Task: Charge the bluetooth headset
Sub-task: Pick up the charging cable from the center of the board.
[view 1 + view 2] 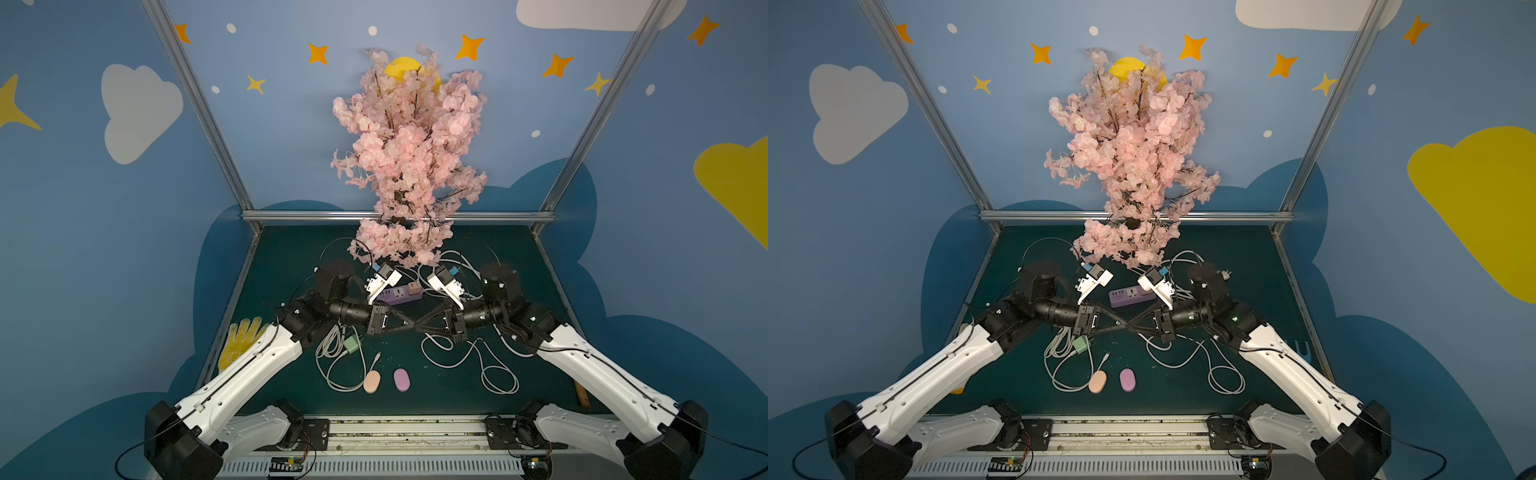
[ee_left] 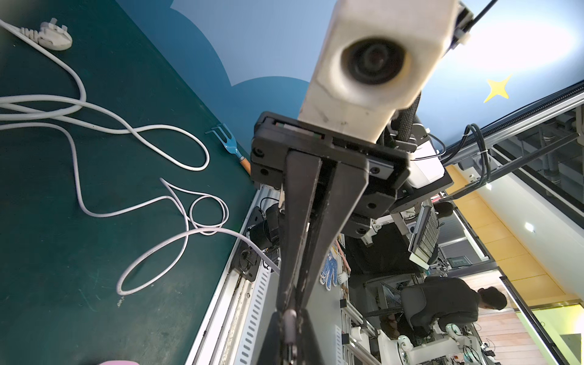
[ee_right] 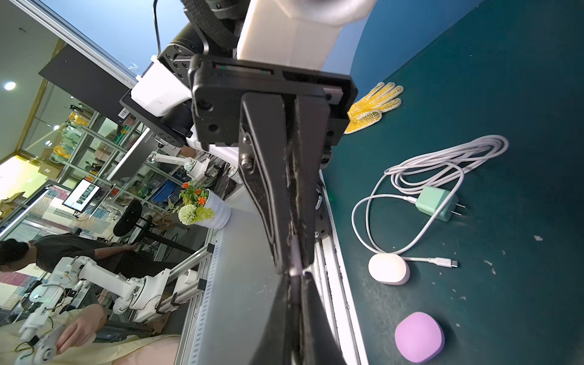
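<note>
Dim top views, edges bowed; wrist views glaring, near parts blurred

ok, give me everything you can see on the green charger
The green charger is a small mint block, smooth plastic by the look, with two bare metal prongs at one end. It lies flat on the dark green table, unplugged, and nothing grips it. A white cable leaves its other end, partly bundled, then loops round to a free connector lying beside the pale oval case.
</note>
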